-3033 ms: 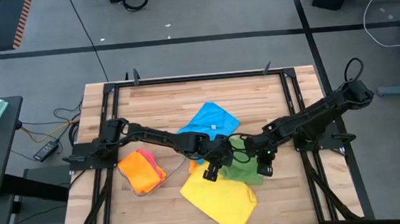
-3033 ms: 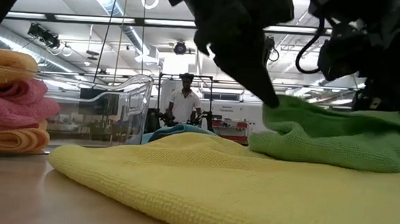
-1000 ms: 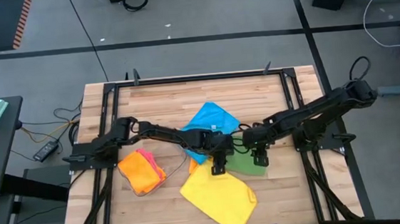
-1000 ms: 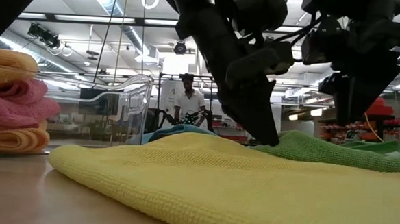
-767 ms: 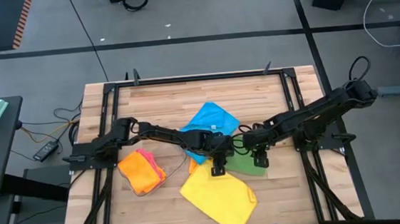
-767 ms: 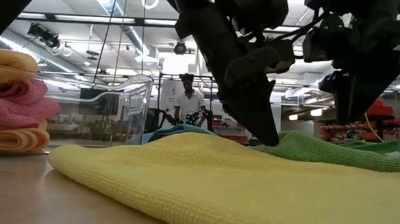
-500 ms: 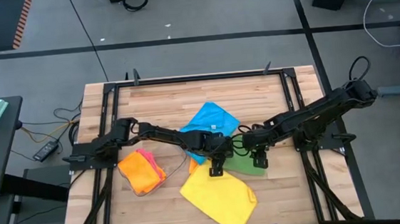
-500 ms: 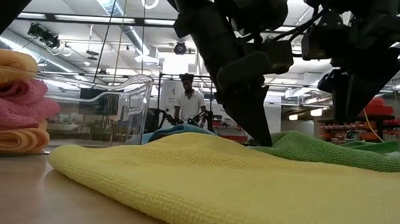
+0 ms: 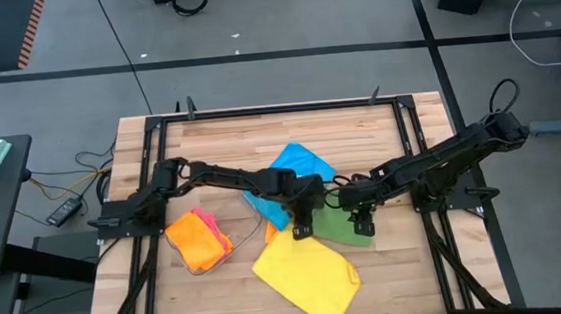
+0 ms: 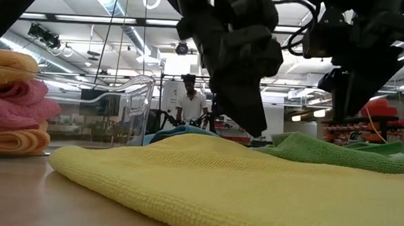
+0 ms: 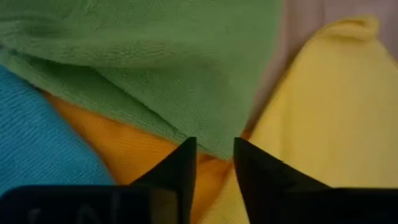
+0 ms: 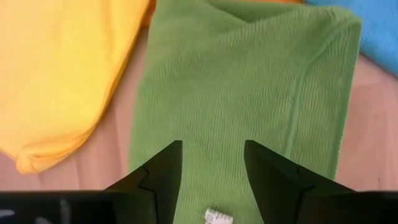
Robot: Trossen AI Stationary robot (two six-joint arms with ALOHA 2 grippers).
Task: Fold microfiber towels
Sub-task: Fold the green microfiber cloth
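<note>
Parted slightly, my left gripper (image 9: pixel 302 231) hovers over the green towel's (image 9: pixel 340 226) corner, where orange towel (image 11: pixel 118 146) and yellow towel (image 9: pixel 306 277) meet. Spread wider, my right gripper (image 9: pixel 362 226) hangs above the green towel's other side.

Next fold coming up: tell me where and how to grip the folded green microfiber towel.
Grip the green microfiber towel at a free corner near its white tag, coming straight down from above. It lies flat on the wooden table, and that side looks clear of the yellow towel.
</note>
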